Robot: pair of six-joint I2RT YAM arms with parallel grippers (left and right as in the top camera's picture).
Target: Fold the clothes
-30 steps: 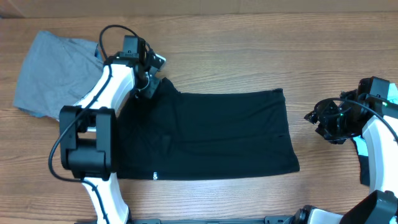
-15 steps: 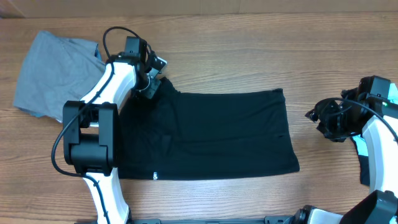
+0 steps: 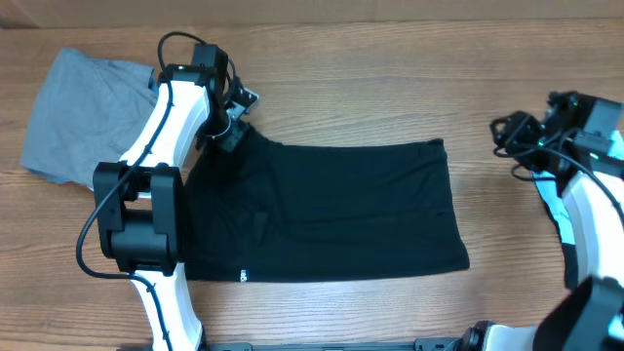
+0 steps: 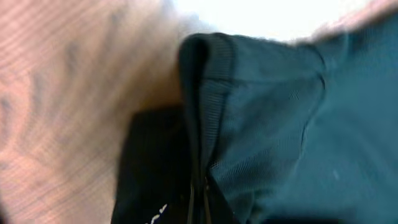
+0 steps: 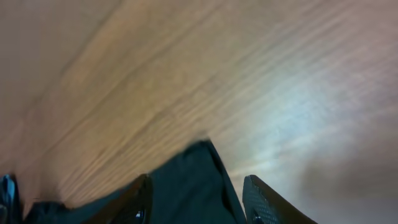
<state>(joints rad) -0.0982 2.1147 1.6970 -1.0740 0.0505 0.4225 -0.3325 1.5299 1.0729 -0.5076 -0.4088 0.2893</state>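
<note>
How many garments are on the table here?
3: grey cloth garment far left; large black shirt centre; light blue cloth at right edge, mostly hidden under the right arm.

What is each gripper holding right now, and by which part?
Left gripper pinches the black shirt by a ribbed hem at one corner; right gripper holds nothing.

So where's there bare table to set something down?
Bare table runs along the far edge beyond the black shirt, between the shirt's right edge and the right arm, and along the near edge. The left side is crowded: grey garment, left arm, and left gripper pinching the shirt's corner.
</note>
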